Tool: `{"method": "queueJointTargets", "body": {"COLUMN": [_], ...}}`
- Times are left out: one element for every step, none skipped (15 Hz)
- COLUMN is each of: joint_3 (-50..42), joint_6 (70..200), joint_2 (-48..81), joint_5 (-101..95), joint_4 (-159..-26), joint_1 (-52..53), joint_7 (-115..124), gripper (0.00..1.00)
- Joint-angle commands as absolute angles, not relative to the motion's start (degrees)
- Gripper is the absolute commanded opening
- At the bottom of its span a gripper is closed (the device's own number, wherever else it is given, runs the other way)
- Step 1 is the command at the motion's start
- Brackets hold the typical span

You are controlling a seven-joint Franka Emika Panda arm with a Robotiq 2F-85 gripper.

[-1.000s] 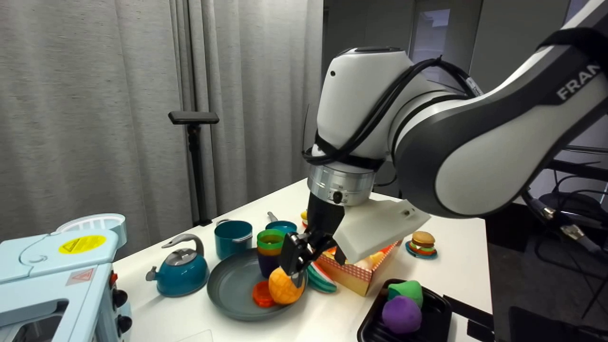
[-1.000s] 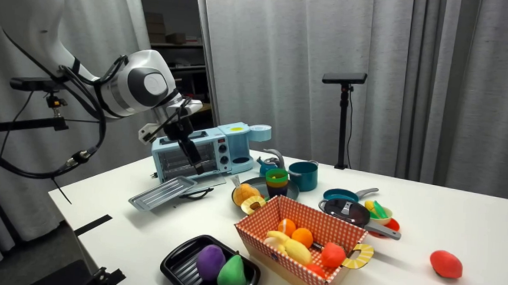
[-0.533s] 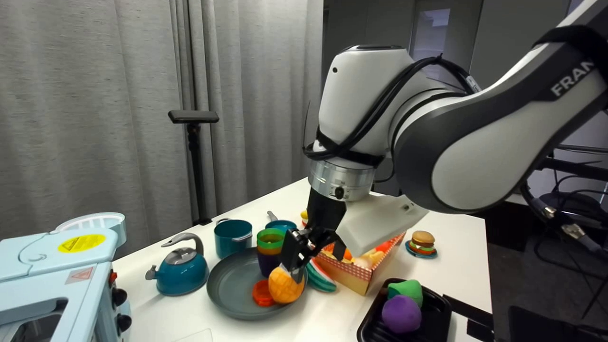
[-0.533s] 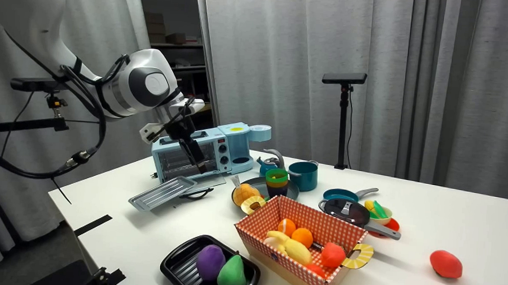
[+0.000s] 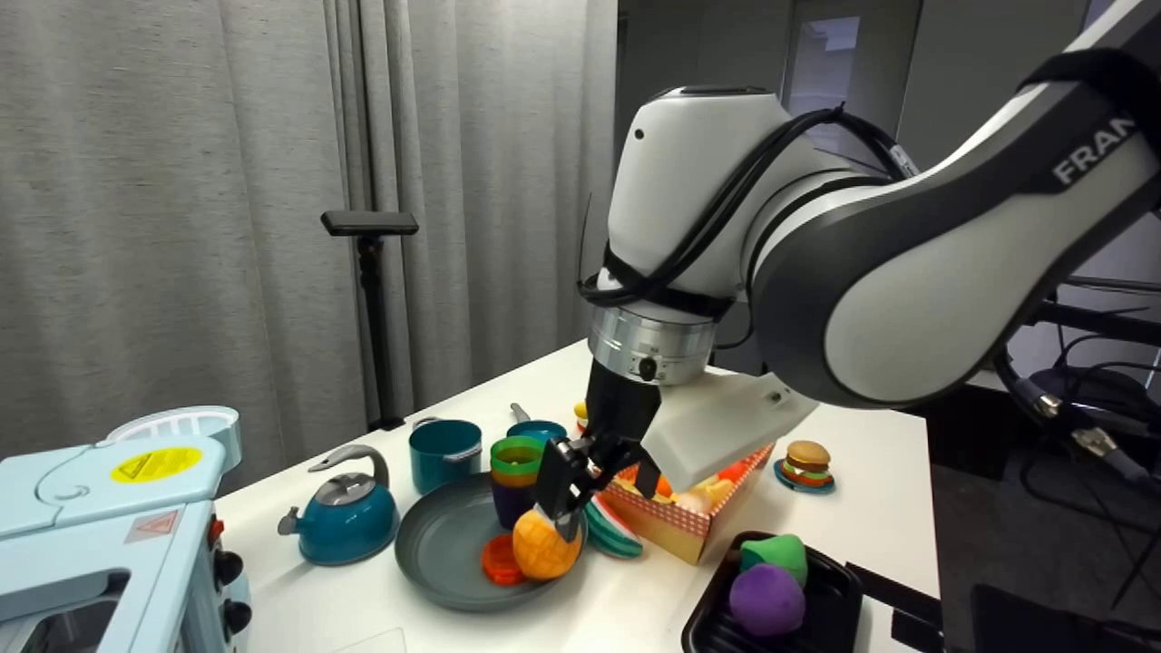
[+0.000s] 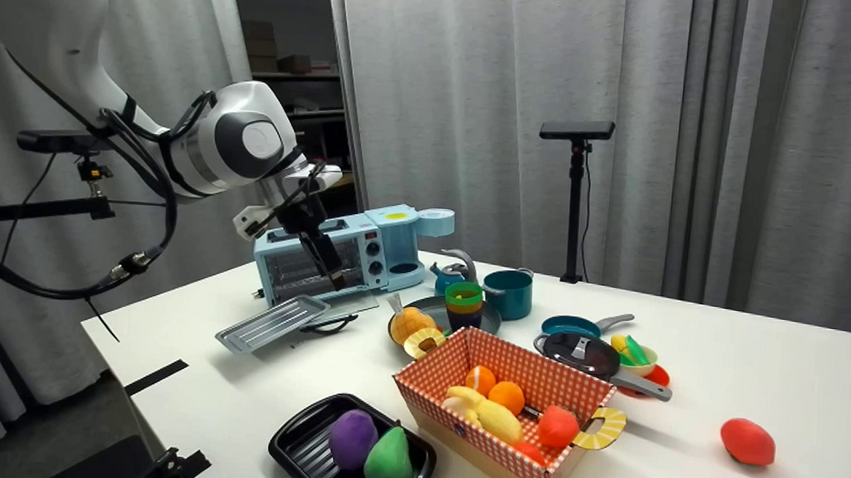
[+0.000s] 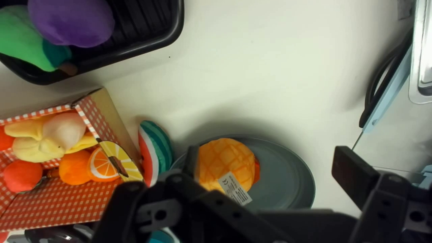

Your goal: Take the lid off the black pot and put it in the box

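The black pot with its grey handle stands behind the box in an exterior view. The dark round lid lies on top of it. A part of the pot area shows at the lower left of the wrist view, cut off by the gripper. The box is red-checked, open-topped and holds several toy fruits; it also shows in an exterior view and the wrist view. My gripper is open and empty, above the table near the grey plate, apart from the pot and lid. It also shows in an exterior view.
The grey plate bears a pineapple toy and stacked cups. A teal kettle and teal pot stand behind. A black tray stands before the box. A toaster oven and metal tray are near the gripper.
The arm has shifted very slightly since one second ago and has held nearly still for the last half second. The lid, the pot and the box have not moved.
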State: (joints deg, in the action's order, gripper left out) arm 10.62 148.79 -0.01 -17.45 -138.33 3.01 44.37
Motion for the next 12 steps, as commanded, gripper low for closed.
{"method": "queueJointTargets", "body": {"joint_3": [9.1,8.8,8.5,7.9,7.0,6.0,4.6,3.2,1.8,0.5,-0.6,-1.9], "joint_6": [148.6,147.7,146.6,145.5,144.8,144.2,143.8,144.1,144.6,145.3,145.2,145.5], "joint_2": [0.0,0.1,0.2,0.4,0.4,0.2,0.3,0.4,0.6,0.8,0.7,1.3], "joint_5": [-18.1,-18.9,-18.6,-18.3,-18.1,-19.1,-19.2,-20.5,-21.1,-20.7,-19.7,-19.6], "joint_4": [-138.3,-138.0,-137.7,-137.5,-137.4,-137.4,-137.3,-137.1,-136.7,-136.3,-136.0,-135.1], "joint_1": [4.3,4.1,4.0,3.5,2.9,2.4,1.6,0.8,0.0,-0.8,-1.6,-2.5], "joint_7": [43.9,42.9,40.4,37.1,34.7,33.4,32.0,33.0,34.3,35.9,36.6,38.4], "gripper": [1.00,1.00,1.00,1.00,1.00,1.00,1.00,1.00,1.00,1.00,1.00,1.00]}}
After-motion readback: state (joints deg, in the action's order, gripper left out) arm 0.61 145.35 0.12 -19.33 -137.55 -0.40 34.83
